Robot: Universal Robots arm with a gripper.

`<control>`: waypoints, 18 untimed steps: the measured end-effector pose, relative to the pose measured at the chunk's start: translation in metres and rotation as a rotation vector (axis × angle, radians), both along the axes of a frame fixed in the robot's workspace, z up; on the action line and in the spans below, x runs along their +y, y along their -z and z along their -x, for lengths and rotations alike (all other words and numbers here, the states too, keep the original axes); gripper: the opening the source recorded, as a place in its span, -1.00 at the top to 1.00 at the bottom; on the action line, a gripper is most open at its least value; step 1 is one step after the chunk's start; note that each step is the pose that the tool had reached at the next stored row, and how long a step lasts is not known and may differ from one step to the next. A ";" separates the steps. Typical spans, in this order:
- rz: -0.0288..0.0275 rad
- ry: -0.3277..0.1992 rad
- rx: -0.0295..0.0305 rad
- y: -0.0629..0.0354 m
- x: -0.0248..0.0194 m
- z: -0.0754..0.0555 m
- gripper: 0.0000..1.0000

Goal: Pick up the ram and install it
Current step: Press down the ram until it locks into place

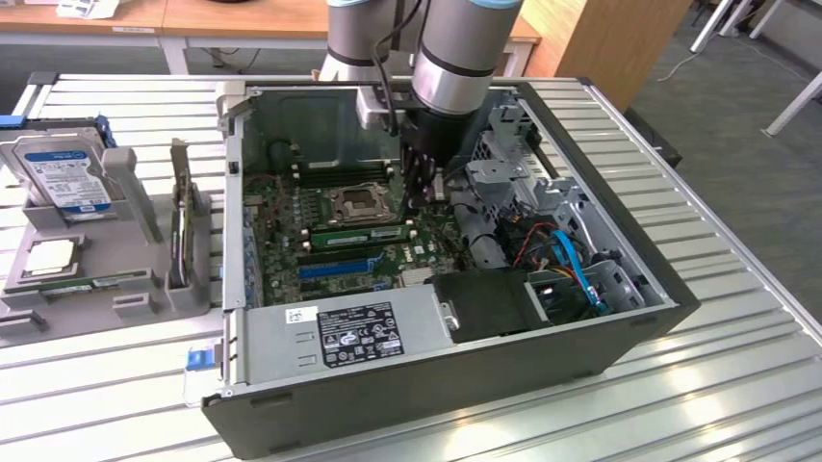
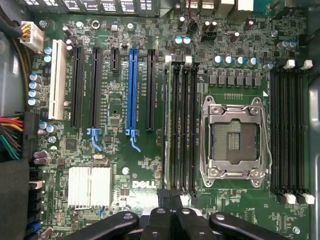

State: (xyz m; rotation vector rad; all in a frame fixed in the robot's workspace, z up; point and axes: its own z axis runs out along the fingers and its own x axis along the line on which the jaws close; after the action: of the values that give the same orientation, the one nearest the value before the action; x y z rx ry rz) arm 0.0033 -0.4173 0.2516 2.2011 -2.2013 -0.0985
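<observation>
Where pincer (image 2: 170, 196) hovers, slim green ram (image 1: 362, 234) stands.

Silver-grey arm (image 1: 463, 38) (black bands), black tool (image 2: 170, 206)

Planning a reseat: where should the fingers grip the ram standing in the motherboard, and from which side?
Pinch the ram across its two flat faces, mid-length on the free top edge, coming straight down through the open side of the case: it stands on edge, its lower edge seated in the motherboard.
</observation>
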 end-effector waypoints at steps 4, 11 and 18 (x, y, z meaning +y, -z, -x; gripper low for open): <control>0.0000 0.000 0.0000 0.0031 0.0000 0.000 0.80; 0.0002 0.000 0.0000 0.0049 0.0000 0.000 0.80; 0.0000 0.000 0.0000 0.0051 0.0032 0.000 0.80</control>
State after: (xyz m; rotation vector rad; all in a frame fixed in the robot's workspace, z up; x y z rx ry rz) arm 0.0033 -0.4141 0.2465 2.2010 -2.2013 -0.0985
